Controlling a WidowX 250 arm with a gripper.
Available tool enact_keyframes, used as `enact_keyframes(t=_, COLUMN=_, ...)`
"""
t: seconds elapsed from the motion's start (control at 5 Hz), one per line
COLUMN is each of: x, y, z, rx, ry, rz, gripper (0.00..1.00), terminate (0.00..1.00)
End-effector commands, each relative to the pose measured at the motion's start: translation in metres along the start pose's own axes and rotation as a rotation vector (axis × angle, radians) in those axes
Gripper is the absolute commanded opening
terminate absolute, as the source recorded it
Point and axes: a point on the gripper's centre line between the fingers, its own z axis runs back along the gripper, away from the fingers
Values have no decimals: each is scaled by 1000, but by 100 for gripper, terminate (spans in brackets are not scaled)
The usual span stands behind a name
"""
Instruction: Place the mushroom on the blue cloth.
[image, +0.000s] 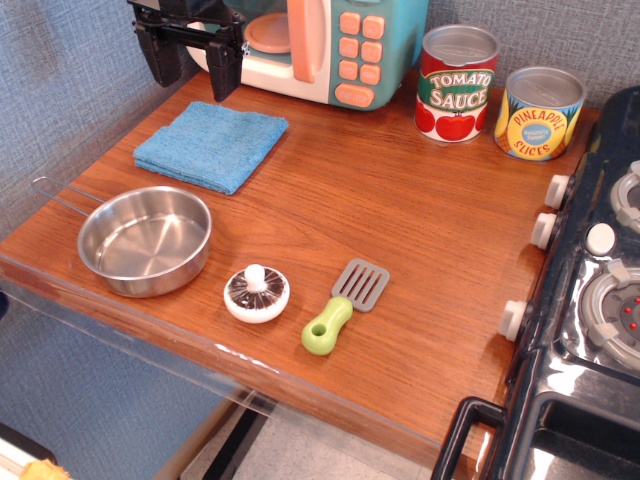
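Note:
The mushroom (256, 294) lies gills-up with its short white stem pointing up, near the front edge of the wooden counter, between the steel pan and the spatula. The blue cloth (212, 144) lies folded at the back left of the counter. My gripper (190, 60) hangs high at the back left, above and just behind the cloth, far from the mushroom. Its two black fingers are spread apart and hold nothing.
A steel pan (145, 240) sits left of the mushroom. A green-handled grey spatula (346, 303) lies to its right. A toy microwave (320, 45), a tomato sauce can (456, 84) and a pineapple can (538, 113) stand at the back. A toy stove (590, 300) borders the right.

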Motion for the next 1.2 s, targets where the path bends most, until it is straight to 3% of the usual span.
enact_keyframes(t=0.0, x=0, y=0, z=0, rx=0, ry=0, rz=0, gripper=100, terminate=0)
enact_keyframes(t=0.4, x=-67, y=-52, z=11, rx=-68, ry=-7, rz=-238, gripper=100, terminate=0)
enact_keyframes(t=0.8, x=-146, y=-91, z=15, rx=-34, ry=-10, rz=-476, gripper=100, terminate=0)
enact_keyframes(t=1.0, x=-162, y=-92, z=-1, rx=1, ry=29, rz=-494, gripper=100, terminate=0)
